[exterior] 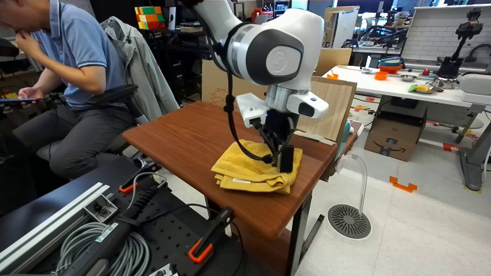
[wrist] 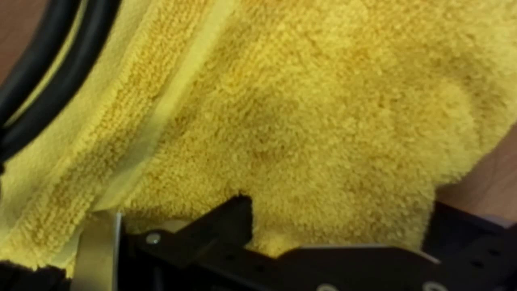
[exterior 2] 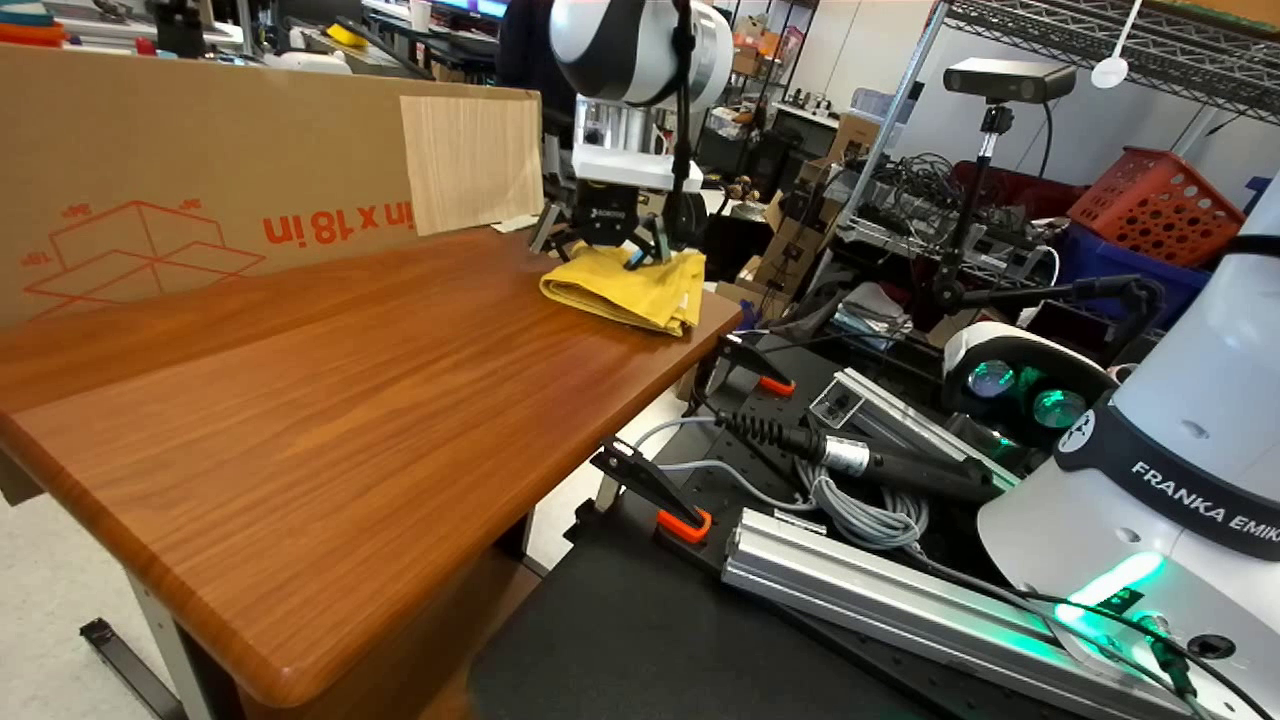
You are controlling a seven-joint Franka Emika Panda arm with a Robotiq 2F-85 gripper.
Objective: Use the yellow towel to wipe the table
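Touching yellow towel (exterior: 247, 168): gripper (exterior 2: 602, 248) of "FRANKA" robot (exterior 2: 1170, 485)

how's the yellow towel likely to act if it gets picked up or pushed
The yellow towel would likely sag when lifted, since its fuzzy, rumpled folds look soft. Its stacked layers may bunch or slide apart if pushed, as they look loosely folded. It seems unlikely to roll or tip, lying low and broad on the table.

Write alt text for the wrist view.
A yellow towel in close-up, its fuzzy surface filling most of the frame, a pale band running diagonally at left. Dark parts of the gripper line the bottom; black cables cross the upper left; slivers of brown table show at the left and right edges.
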